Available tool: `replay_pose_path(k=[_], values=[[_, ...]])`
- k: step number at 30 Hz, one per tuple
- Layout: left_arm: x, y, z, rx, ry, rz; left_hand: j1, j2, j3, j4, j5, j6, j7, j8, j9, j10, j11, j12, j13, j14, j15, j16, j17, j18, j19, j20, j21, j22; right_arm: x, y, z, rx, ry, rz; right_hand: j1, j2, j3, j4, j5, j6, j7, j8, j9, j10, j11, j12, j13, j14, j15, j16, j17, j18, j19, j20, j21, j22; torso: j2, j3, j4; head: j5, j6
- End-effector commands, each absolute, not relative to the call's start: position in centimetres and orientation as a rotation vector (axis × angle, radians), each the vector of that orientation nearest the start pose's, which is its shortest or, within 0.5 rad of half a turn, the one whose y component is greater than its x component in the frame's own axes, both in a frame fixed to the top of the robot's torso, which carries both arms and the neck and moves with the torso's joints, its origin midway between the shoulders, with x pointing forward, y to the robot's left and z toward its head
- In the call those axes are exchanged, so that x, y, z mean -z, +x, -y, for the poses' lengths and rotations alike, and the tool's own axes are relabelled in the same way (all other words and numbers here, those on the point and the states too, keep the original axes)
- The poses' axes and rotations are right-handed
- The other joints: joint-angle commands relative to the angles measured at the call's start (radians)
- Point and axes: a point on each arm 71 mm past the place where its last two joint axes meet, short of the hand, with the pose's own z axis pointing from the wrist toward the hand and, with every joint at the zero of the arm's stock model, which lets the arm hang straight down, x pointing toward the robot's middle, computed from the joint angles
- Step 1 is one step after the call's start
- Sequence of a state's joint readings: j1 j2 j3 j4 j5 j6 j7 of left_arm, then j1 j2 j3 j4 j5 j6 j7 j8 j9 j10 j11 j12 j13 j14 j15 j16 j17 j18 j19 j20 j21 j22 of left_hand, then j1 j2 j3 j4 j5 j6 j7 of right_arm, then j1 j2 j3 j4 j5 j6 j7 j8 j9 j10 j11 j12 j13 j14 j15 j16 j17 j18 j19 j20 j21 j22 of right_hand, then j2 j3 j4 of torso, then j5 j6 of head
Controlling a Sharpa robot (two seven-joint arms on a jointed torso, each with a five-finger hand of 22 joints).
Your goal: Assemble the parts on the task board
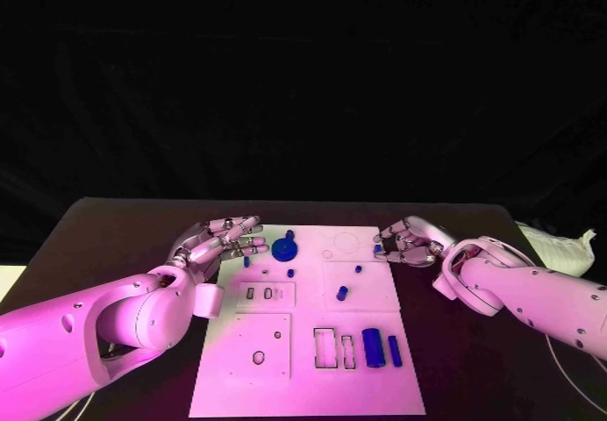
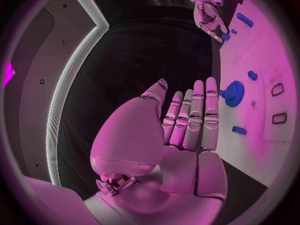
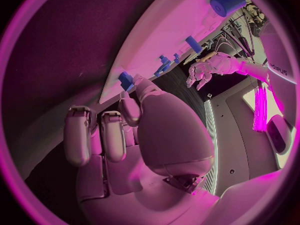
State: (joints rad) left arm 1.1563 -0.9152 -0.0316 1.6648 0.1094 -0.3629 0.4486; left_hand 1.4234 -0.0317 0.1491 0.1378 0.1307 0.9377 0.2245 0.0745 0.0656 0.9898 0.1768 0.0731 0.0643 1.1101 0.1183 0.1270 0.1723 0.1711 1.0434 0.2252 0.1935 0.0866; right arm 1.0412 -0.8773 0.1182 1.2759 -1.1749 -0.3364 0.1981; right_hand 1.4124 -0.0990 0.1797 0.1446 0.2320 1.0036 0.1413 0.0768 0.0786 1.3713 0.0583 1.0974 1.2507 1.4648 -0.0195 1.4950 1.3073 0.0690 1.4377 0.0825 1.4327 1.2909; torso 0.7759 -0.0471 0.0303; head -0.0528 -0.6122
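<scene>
Task looking early: task board lying mid-frame w/ blue parts sitting loose, a gear near its upper left; left hand hovering there, fingers spread, holding nothing; right hand curling at upper-right edge, pinch unclear.

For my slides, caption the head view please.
Both hands, left hand and right hand, flank the task board near a blue gear.

One task board, eight blue parts
</scene>
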Motion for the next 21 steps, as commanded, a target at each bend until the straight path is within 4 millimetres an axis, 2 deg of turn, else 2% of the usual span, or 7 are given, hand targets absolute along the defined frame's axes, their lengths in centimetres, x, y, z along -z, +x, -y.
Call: replay_pose_path(k=[1,21], values=[[18.26,45.74,-20.6,1.624,-1.237,-1.364,0.0,0.01,0.001,-0.006,-0.003,0.007,-0.002,-0.004,0.0,0.007,-0.002,-0.002,0.0,0.005,0.004,-0.005,0.001,0.01,0.009,0.0,-0.006,-0.002,21.79,50.85,29.11,-0.782,0.145,-1.622,0.0,0.01,0.002,-0.006,-0.003,0.013,0.0,0.008,0.002,0.001,-0.008,0.006,0.001,0.079,-0.004,0.006,0.137,-0.011,0.001,0.001,0.005,0.001,-0.001,0.0002,0.0007,-0.006,-0.004],[18.25,45.72,-20.6,1.623,-1.238,-1.363,-0.001,0.01,0.002,-0.007,-0.003,0.007,-0.002,-0.005,0.0,0.007,-0.002,-0.002,0.0,0.005,0.004,-0.005,0.001,0.01,0.01,0.0,-0.006,-0.002,22.14,51.04,29.18,-0.771,0.15,-1.644,-0.013,0.022,0.003,-0.003,-0.012,0.043,-0.009,0.017,0.007,0.005,-0.016,0.01,0.004,0.08,-0.01,0.007,0.139,-0.011,0.003,-0.005,0.007,0.005,-0.001,0.0007,0.0004,-0.014,-0.01]])
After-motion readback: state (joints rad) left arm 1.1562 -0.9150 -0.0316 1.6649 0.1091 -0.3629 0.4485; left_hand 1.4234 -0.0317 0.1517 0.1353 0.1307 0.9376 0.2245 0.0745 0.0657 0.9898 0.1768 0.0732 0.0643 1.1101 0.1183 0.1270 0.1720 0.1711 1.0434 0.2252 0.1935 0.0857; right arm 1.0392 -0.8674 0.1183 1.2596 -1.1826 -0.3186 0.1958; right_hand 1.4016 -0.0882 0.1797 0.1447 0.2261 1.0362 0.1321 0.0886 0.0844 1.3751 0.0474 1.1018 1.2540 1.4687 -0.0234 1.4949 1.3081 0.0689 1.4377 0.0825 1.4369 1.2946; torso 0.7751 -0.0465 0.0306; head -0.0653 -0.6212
